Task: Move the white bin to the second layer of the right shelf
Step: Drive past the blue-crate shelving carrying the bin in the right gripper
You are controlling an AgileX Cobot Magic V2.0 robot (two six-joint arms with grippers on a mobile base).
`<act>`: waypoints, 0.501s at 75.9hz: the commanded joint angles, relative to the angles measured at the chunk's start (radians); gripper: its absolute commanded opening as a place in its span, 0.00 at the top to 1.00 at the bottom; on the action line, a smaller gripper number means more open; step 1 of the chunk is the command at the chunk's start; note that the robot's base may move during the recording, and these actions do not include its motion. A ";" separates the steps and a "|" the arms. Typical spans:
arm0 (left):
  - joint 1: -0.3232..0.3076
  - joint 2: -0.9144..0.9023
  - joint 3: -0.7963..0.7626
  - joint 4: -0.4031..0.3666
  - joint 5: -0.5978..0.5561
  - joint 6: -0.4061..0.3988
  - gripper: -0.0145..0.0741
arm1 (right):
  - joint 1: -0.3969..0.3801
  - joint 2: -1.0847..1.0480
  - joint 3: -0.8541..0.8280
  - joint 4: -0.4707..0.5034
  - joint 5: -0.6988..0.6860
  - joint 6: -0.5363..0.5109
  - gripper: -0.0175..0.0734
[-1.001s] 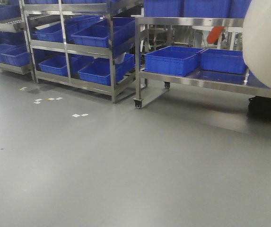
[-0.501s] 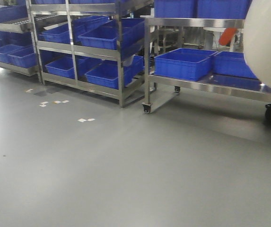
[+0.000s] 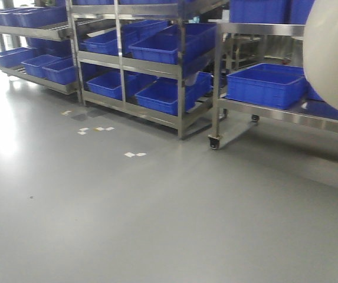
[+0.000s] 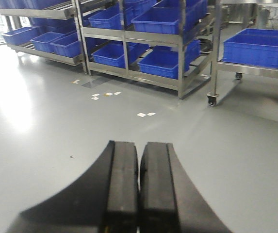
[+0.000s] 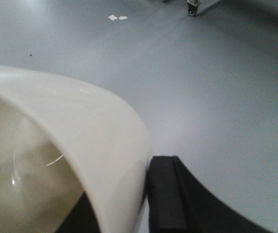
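The white bin (image 3: 334, 53) fills the upper right edge of the front view, held up off the floor. In the right wrist view its glossy cream rim (image 5: 85, 121) curves across the frame, and my right gripper (image 5: 129, 187) is shut on that rim, with one black finger (image 5: 165, 194) outside the wall and the other inside. My left gripper (image 4: 139, 145) is shut with nothing in it and hangs over bare grey floor. From here I cannot tell which steel rack level is the right shelf second layer.
Stainless racks (image 3: 180, 65) loaded with blue crates (image 3: 157, 47) line the back. A wheeled steel cart (image 3: 263, 109) with a blue crate (image 3: 266, 85) stands at the right, its caster (image 3: 215, 142) on the floor. White paper scraps (image 3: 134, 154) lie on the grey floor.
The racks and cart have slid rightward and slightly closer in the front view as the base turns. The bin keeps its place in the frame, still held.
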 commanded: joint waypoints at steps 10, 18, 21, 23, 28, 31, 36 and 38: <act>-0.005 -0.014 0.037 0.000 -0.087 -0.003 0.74 | -0.005 -0.002 -0.032 0.003 -0.095 0.000 0.75; -0.005 -0.014 0.037 0.000 -0.087 -0.003 0.74 | -0.005 -0.002 -0.032 0.003 -0.095 0.000 0.75; -0.005 -0.014 0.037 0.000 -0.087 -0.003 0.74 | -0.005 -0.002 -0.032 0.003 -0.095 0.000 0.75; -0.005 -0.014 0.037 0.000 -0.087 -0.003 0.74 | -0.005 -0.002 -0.032 0.003 -0.095 0.000 0.75; -0.005 -0.014 0.037 0.000 -0.087 -0.003 0.74 | -0.005 -0.002 -0.032 0.003 -0.095 0.000 0.75; -0.005 -0.014 0.037 0.000 -0.087 -0.003 0.74 | -0.005 -0.002 -0.032 0.003 -0.095 0.000 0.75; -0.005 -0.014 0.037 0.000 -0.087 -0.003 0.74 | -0.005 -0.002 -0.032 0.003 -0.095 0.000 0.75; -0.005 -0.014 0.037 0.000 -0.087 -0.003 0.74 | -0.005 -0.002 -0.032 0.003 -0.095 0.000 0.75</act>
